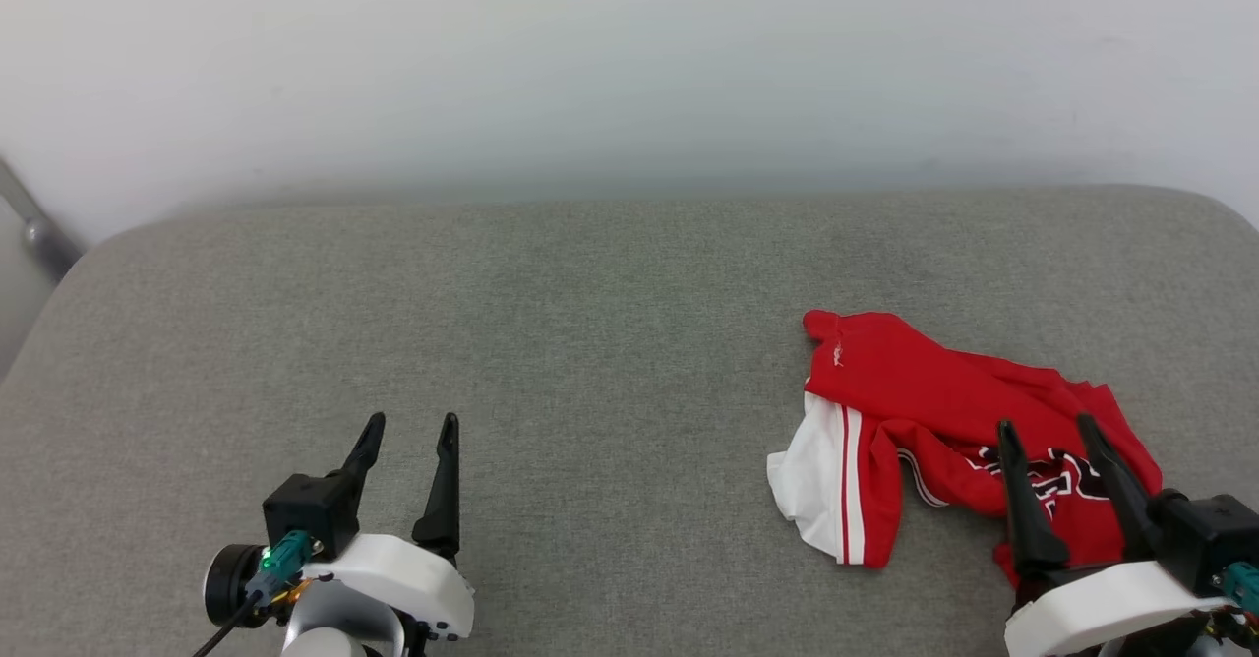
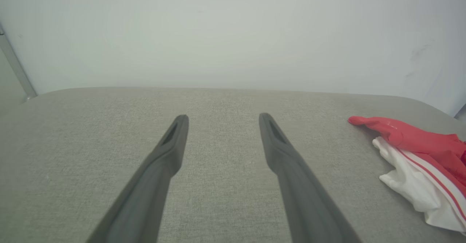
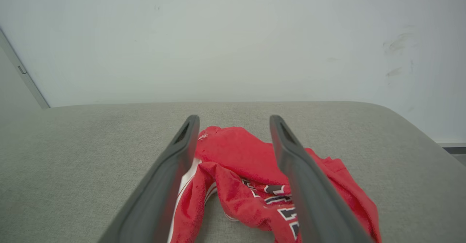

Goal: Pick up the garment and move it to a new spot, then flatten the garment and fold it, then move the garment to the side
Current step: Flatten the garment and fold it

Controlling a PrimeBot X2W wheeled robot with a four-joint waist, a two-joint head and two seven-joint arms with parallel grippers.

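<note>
Right gripper (image 1: 1046, 426) — fingers stood wide apart, empty, over the crumpled garment (image 1: 915, 382). Left gripper (image 1: 412, 423) — likewise parted, held nothing, above grey cushion (image 1: 590, 342).

Surface: grey woven-fabric pad (image 1: 590, 342), far corners rounded. Contents, one item: garment (image 1: 915, 401), red with a white red-striped sleeve and black lettering, crumpled, lying beneath and between the fingers of the right gripper (image 1: 1045, 423), well apart from the left gripper (image 1: 412, 419) fingers.
</note>
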